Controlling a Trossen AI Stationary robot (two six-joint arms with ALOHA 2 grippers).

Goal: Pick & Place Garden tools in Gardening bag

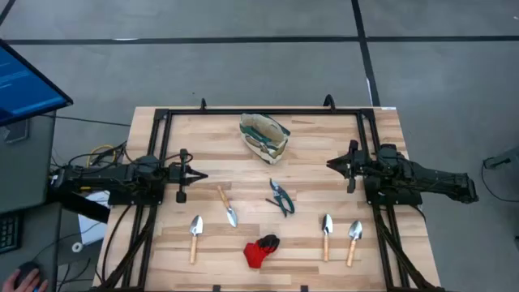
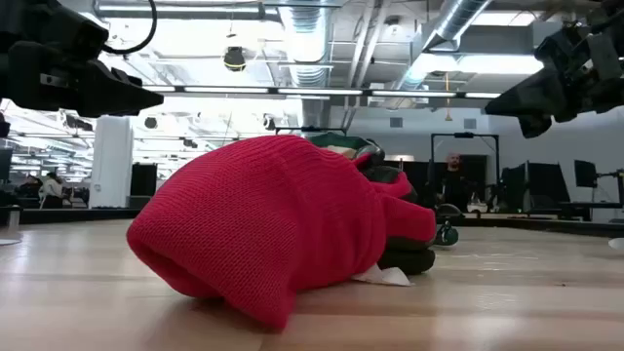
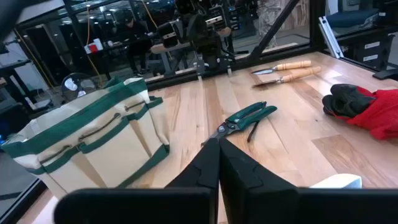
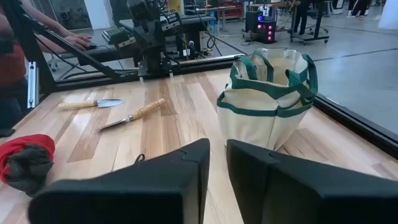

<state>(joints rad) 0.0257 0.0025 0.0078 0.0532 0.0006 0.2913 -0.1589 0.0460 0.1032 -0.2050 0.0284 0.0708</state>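
Note:
The beige, green-trimmed gardening bag [image 1: 263, 138] stands on its base at the table's far middle, mouth up. In front of it lie the dark-handled shears [image 1: 280, 196], one trowel [image 1: 226, 205] beside them, another [image 1: 195, 237] near left, two trowels [image 1: 326, 235] [image 1: 353, 242] near right, and the red-and-black glove [image 1: 260, 251] at the near middle. My left gripper [image 1: 199, 175] hovers shut at the left and points right; in its wrist view [image 3: 219, 155] it faces the shears [image 3: 242, 120]. My right gripper [image 1: 331, 165] hovers at the right and points left, its fingers a little apart [image 4: 217, 162] with nothing between them.
A black frame [image 1: 259, 112] runs along the table's far edge and down both sides. Bare wood lies between the two grippers and around the bag. A monitor [image 1: 24, 89] stands off the table's left. In the low view the glove [image 2: 273, 224] fills the foreground.

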